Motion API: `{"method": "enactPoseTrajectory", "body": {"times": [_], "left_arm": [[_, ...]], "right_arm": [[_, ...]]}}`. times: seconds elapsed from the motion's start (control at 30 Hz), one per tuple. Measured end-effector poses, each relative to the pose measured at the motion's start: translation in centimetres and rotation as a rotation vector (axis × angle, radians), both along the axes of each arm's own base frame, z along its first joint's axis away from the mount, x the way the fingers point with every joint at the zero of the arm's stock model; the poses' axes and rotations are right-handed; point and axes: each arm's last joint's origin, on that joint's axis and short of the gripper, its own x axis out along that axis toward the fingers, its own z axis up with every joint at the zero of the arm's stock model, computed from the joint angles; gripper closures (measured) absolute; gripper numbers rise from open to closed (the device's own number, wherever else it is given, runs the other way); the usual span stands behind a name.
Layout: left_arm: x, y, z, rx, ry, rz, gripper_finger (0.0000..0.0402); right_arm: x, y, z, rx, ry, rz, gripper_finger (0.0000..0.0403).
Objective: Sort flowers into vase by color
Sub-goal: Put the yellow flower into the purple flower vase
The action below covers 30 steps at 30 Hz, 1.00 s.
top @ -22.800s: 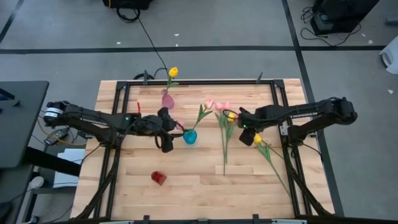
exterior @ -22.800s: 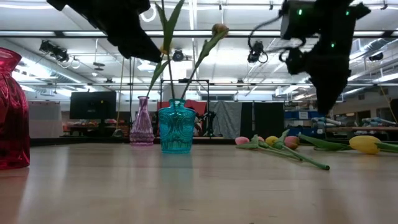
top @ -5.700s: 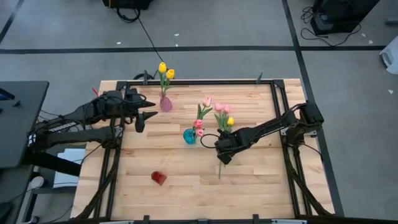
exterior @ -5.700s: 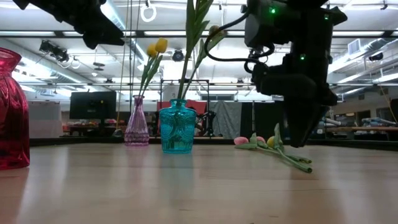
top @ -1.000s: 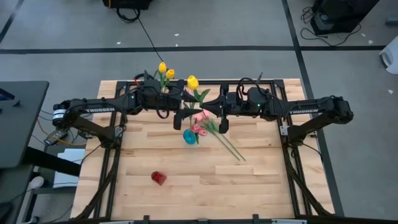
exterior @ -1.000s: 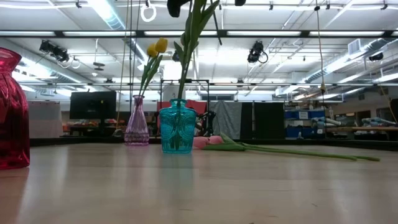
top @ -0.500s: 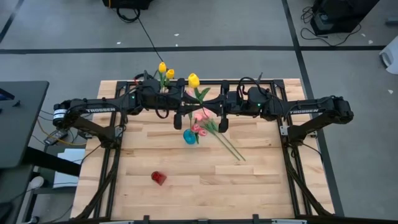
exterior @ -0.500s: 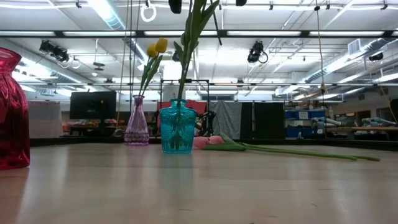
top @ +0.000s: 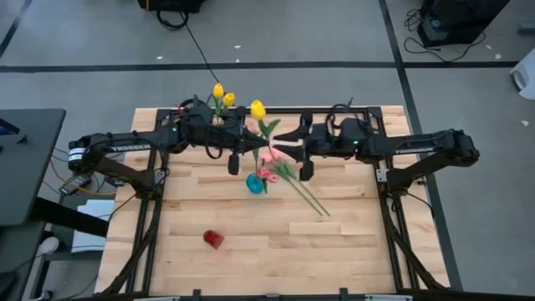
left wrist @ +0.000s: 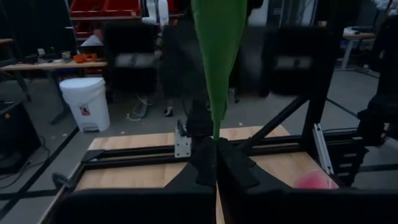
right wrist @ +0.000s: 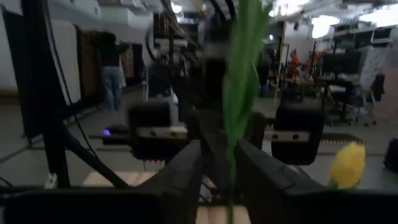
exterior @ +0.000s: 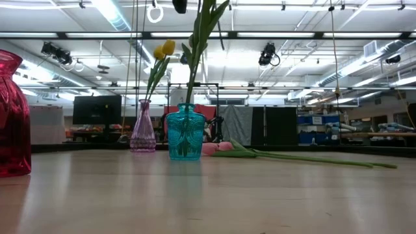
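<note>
A yellow tulip (top: pixel 257 109) hangs in the air above the table's far middle. My left gripper (top: pixel 251 144) is shut on its green stem (left wrist: pixel 216 127). My right gripper (top: pixel 281 139) faces it from the right, open, with the stem (right wrist: pixel 239 81) standing between its fingers; whether a finger touches the stem I cannot tell. Two yellow tulips (top: pixel 222 94) stand in the pink vase (exterior: pixel 144 127) at the back. The teal vase (top: pixel 255 183) holds pink flowers. More pink flowers (top: pixel 272 157) lie on the table, their stems (top: pixel 311 199) pointing near-right. My left gripper pinches the yellow tulip's stem (left wrist: pixel 216 138) between its two fingers, just below a broad green leaf (left wrist: pixel 217 50). The fingers come level from the table's left and lie across the stem. The stem rises upright above the fingers, lifted clear of the table.
A red vase (top: pixel 214 239) stands near the table's near left. The black frame rails (top: pixel 368 125) run along the table's far and side edges. The near half of the wooden table (top: pixel 334 259) lies bare but for the red vase.
My left gripper has shut on the yellow tulip's stem, and my right gripper has opened from it. Both arms have risen, and the tulip is now aloft between them.
</note>
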Motion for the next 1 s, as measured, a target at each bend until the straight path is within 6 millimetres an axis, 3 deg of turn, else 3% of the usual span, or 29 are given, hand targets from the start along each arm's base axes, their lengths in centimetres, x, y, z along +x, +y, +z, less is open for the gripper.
{"method": "enactPoseTrajectory", "body": {"times": [0.13, 0.3, 0.5, 0.67, 1.0], "left_arm": [[-1.8, 0.2, 1.1, 0.003, -0.007, 0.022, 0.0398], [-5.6, 0.1, 3.3, 0.035, -0.049, 0.057, 0.0399], [-9.9, 0.1, 5.0, 0.072, -0.079, 0.166, 0.0399], [-11.9, 0.8, 3.8, 0.101, 0.075, 0.364, 0.0399], [-13.3, 2.6, -0.9, 0.085, 0.156, 0.500, 0.0400]], "right_arm": [[-1.2, 0.2, 1.0, 0.004, -0.017, 0.003, 0.0264], [-3.3, 0.2, 1.6, 0.050, 0.049, -0.035, 0.0250], [-3.8, 0.4, 0.4, 0.093, 0.117, -0.032, 0.0251], [-3.7, 1.1, -0.8, 0.110, 0.150, -0.010, 0.0252], [-3.9, 3.6, -3.6, 0.154, 0.233, 0.036, 0.0252]]}}
